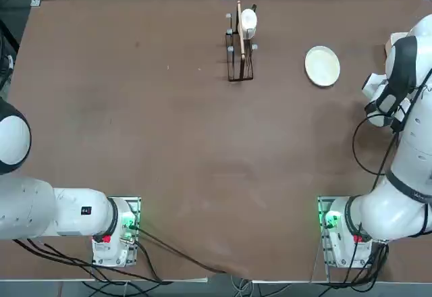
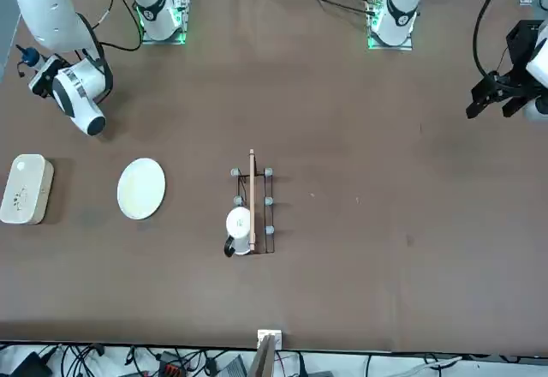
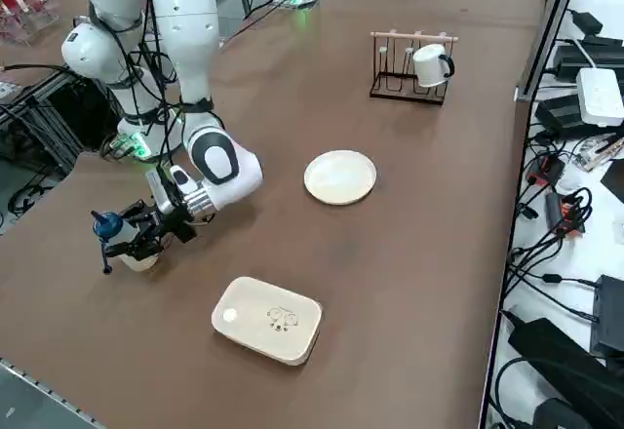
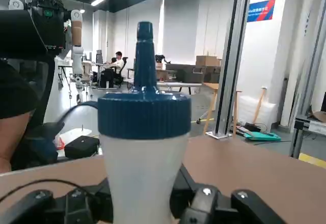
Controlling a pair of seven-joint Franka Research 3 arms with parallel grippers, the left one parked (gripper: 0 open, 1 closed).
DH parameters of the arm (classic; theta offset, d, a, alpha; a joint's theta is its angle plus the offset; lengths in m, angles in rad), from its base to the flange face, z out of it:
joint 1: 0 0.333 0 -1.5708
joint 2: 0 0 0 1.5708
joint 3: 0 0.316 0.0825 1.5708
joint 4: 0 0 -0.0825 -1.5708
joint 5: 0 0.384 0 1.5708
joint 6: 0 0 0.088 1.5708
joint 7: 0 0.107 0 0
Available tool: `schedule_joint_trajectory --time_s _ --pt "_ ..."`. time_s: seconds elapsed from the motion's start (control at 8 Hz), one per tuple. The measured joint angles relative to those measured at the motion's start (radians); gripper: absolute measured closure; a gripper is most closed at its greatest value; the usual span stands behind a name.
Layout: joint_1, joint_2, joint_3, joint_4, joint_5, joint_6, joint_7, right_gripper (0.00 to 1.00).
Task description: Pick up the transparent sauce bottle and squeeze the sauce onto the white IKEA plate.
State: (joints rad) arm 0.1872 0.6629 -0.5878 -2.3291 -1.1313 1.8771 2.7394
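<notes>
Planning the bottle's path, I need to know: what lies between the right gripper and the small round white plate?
Only bare brown tabletop separates the right gripper from the round white plate, as the right side view shows.

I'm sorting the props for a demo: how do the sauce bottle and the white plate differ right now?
The sauce bottle is a slim, translucent squeeze bottle with a blue cap, while the plate is round, shallow and plain white. The bottle is held in the right gripper, whereas the plate lies flat on the table, with nothing on it. Both are pale, apart from the bottle's cap.
</notes>
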Motion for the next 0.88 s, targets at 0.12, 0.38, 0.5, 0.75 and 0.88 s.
schedule_joint_trajectory --time_s 0.12,0.38,0.5,0.75,0.88 --pt "0.0 0.0 0.0 -0.002 0.0 0.01 0.0 0.66" --pt "0.0 0.0 0.002 -0.007 0.0 0.027 0.006 0.66" --pt "0.0 0.0 0.006 -0.007 0.0 0.042 0.01 0.66" --pt "0.001 0.0 0.016 -0.007 0.0 0.054 0.015 0.66" --pt "0.003 -0.001 0.017 -0.007 0.0 0.053 0.016 0.66"
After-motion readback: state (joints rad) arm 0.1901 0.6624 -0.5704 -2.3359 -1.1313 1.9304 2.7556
